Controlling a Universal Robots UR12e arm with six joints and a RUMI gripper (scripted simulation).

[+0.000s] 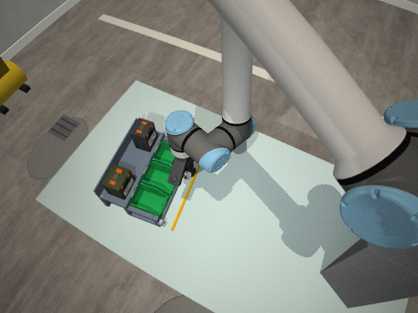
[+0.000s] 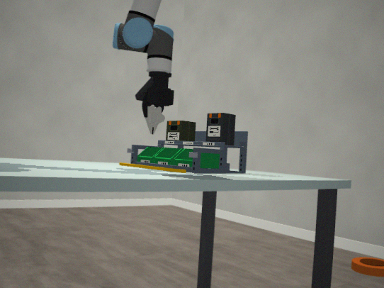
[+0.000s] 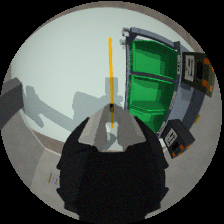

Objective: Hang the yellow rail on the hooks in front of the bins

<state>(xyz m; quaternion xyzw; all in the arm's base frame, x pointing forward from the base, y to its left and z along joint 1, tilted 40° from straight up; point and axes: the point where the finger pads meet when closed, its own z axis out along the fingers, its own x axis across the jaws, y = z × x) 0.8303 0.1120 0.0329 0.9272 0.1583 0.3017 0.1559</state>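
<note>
The yellow rail (image 1: 184, 200) lies flat on the pale table, alongside the front of the rack of green bins (image 1: 154, 183). It also shows in the side view (image 2: 152, 167) and in the wrist view (image 3: 110, 80). My gripper (image 2: 152, 130) is shut and empty, hovering well above the table over the rail's end nearest the arm. In the wrist view the closed fingertips point down at that end of the rail. The hooks on the rack front are too small to make out clearly.
Two dark boxes with orange marks (image 1: 143, 133) (image 1: 119, 180) stand on the grey rack behind the bins. The table edge runs close past the rack's left side. An orange ring (image 2: 368, 265) lies on the floor.
</note>
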